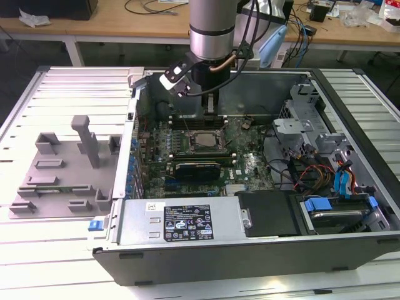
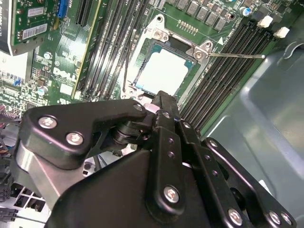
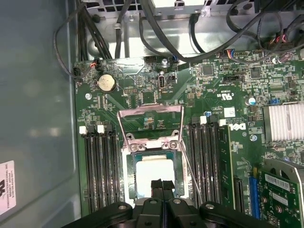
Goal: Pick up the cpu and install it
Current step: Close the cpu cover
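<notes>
The cpu lies flat in the motherboard socket, its silvery-white top showing in both wrist views. The socket's metal load plate is swung back, open, and the thin lever stands free beside the socket. My gripper hangs a little above the board, just off the cpu's edge toward the case's back wall. Its black fingers are pressed together with nothing between them, and their tip sits over the socket rim.
Memory slots flank the socket on both sides. A graphics card lies nearby, cables and drive bays fill the exterior view's right. A grey slotted tray stands outside the case on the exterior view's left.
</notes>
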Robot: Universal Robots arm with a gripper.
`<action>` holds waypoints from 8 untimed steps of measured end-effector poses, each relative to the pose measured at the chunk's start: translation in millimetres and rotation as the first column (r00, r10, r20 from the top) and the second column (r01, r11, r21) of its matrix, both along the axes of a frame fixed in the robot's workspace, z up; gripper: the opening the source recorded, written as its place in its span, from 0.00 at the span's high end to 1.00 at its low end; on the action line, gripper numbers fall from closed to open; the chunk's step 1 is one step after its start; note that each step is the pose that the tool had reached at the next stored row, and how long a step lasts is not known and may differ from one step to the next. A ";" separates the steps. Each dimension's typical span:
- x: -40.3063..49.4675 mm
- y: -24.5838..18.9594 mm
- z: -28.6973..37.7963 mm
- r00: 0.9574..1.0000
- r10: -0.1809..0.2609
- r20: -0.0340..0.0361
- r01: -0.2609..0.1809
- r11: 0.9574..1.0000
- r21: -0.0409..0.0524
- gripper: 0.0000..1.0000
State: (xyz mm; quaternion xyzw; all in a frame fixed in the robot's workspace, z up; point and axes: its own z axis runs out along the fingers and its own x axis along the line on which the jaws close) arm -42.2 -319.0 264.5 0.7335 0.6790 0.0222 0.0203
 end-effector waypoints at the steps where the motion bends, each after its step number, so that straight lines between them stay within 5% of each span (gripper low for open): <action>1: 0.0 0.0 4.4 1.000 0.000 0.000 0.000 1.000 0.000 0.89; 3: 0.0 0.0 17.5 1.000 0.000 0.000 0.000 1.000 0.000 0.89; 8: 0.0 0.0 20.3 1.000 0.000 0.000 0.000 1.000 0.000 0.89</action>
